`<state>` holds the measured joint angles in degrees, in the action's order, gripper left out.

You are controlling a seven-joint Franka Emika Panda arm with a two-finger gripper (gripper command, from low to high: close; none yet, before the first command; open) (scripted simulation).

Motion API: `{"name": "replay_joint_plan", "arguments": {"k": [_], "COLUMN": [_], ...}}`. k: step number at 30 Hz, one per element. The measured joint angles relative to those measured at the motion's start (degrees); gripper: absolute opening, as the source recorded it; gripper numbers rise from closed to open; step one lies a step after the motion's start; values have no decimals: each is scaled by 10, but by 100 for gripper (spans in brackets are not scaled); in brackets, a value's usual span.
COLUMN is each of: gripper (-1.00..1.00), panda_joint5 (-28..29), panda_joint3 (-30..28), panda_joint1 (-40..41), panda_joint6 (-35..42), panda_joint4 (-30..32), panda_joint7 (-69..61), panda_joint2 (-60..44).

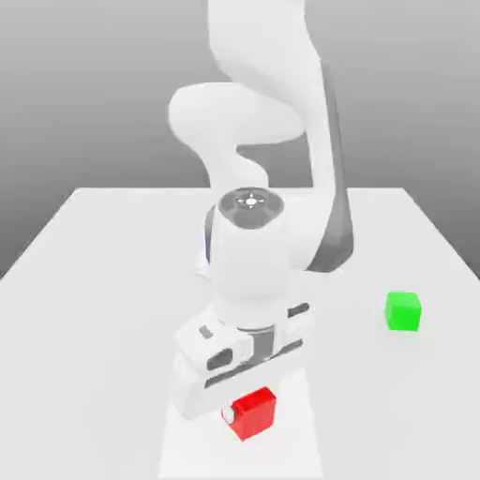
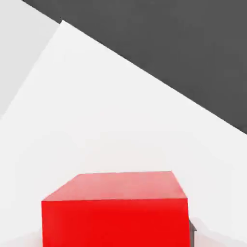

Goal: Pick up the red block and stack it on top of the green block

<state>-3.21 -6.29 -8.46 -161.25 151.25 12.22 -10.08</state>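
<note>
We are gripping the red block (image 1: 254, 415) in the hand (image 1: 249, 409), seemingly just starting the pick. The green block (image 1: 403, 312) is standing well apart from it, toward the exterior view's right; lifting, carrying and stacking are remaining.

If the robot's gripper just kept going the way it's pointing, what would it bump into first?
Most likely the tabletop: the gripper points down, with the red block at its fingers. How much room is left beneath is hard to judge.
</note>
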Motion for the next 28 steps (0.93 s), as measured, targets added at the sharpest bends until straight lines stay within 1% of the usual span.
{"name": "replay_joint_plan", "arguments": {"k": [1, 3, 8, 12, 17, 19, 21, 23, 25, 26, 28], "gripper": [-100, -100, -100, -100, -100, -100, -100, -100, -100, 100, 100], "panda_joint5": [6, 8, -16, -31, -52, -47, -29, 0, 46, 60, 60], "panda_joint3": [-2, 16, 79, 128, 212, 230, 237, 237, 230, 227, 227], "panda_joint1": [-1, -23, -166, -241, -340, -352, -349, -343, -334, -333, -333], "panda_joint6": [17, 36, 55, 66, 81, 60, 24, -15, -55, -65, -65], "panda_joint4": [3, 16, 60, 97, 144, 151, 151, 151, 149, 149, 149], "panda_joint7": [5, 14, 32, 51, 75, 85, 99, 119, 152, 161, 161], "panda_joint2": [20, 51, 113, 163, 227, 213, 178, 137, 94, 83, 83]}}
